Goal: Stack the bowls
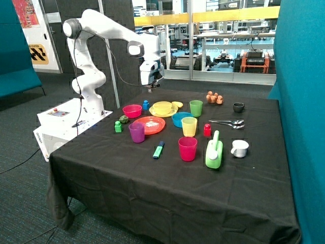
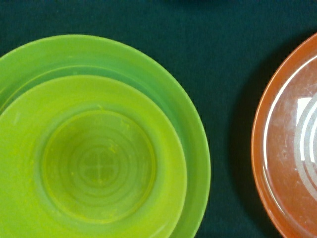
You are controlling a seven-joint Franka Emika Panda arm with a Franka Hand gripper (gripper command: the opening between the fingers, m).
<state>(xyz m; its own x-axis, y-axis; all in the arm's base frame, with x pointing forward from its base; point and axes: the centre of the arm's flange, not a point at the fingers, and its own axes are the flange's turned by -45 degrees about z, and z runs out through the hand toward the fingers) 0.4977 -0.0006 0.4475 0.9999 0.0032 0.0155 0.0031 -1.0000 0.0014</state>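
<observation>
You have the black-clothed table [image 1: 152, 178] spread before you, and the white arm reaches over its far edge with the gripper [image 1: 151, 87] hanging in the air above the yellow plate [image 1: 163, 112]; whether the claw is open or closed I cannot tell, since neither view shows its tips; the orange plate [image 1: 150, 124] lies just beside the yellow one, and the wrist view shows both rims with a strip of cloth between them; the three bowls sit apart, none stacked: the yellow bowl [image 1: 162, 107] rests inside the yellow plate, directly under the wrist camera [image 2: 99, 163], the blue bowl [image 1: 179, 119] sits near it behind the yellow cup [image 1: 189, 126], and the pink bowl [image 1: 132, 110] stands at the arm's side of the plates; so you seem to be at the opening step, lining up over the yellow bowl; next you would likely descend straight and catch its rim cleanly, taking the bowl and not the plate beneath.
</observation>
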